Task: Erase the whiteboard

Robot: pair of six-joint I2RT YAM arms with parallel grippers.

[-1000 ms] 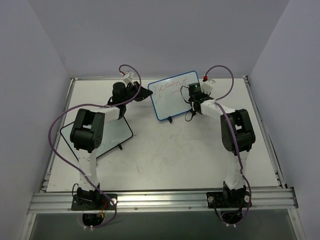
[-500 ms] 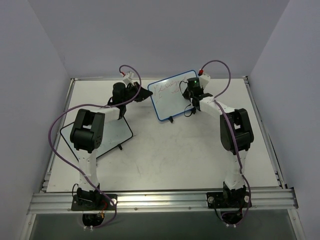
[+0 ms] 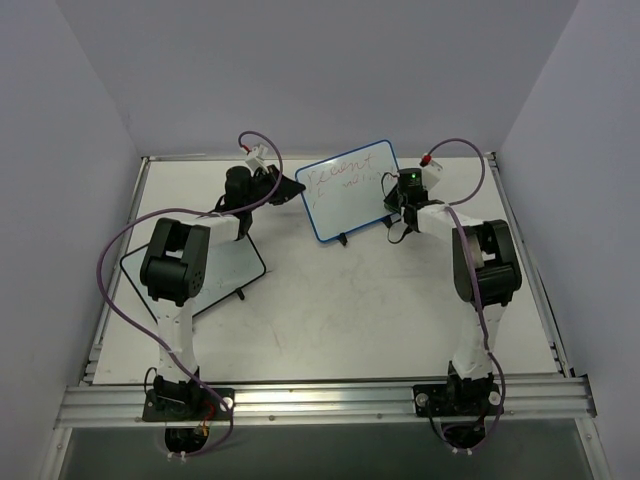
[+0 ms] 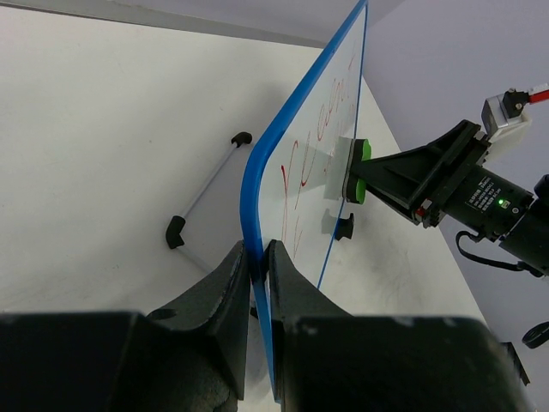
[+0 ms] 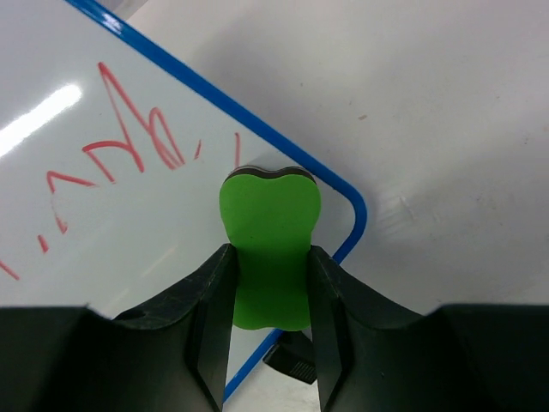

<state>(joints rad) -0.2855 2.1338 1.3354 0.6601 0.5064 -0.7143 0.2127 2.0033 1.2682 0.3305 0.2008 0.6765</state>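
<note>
My left claw [image 4: 257, 253] is clamped on the blue frame at one end of the whiteboard [image 3: 345, 190], which stands nearly upright on its feet at the far middle of the worktop [image 3: 330, 310]. My right claw [image 5: 270, 266] is closed on the green eraser [image 5: 270, 223], whose pad presses the board face right at a rounded corner, just inside the frame.

The risk, as I judge it, is running off that corner. One more push outward and the pad may catch on the frame or slip past it. Pressing so far from my left claw's thin pinch could also swing the board or tip it over.

Compared with half a second ago, my right claw has slid from the upper part of the board out to its right edge. The board and my left claw have not shifted. Most of the red writing [image 3: 345, 172] remains.
</note>
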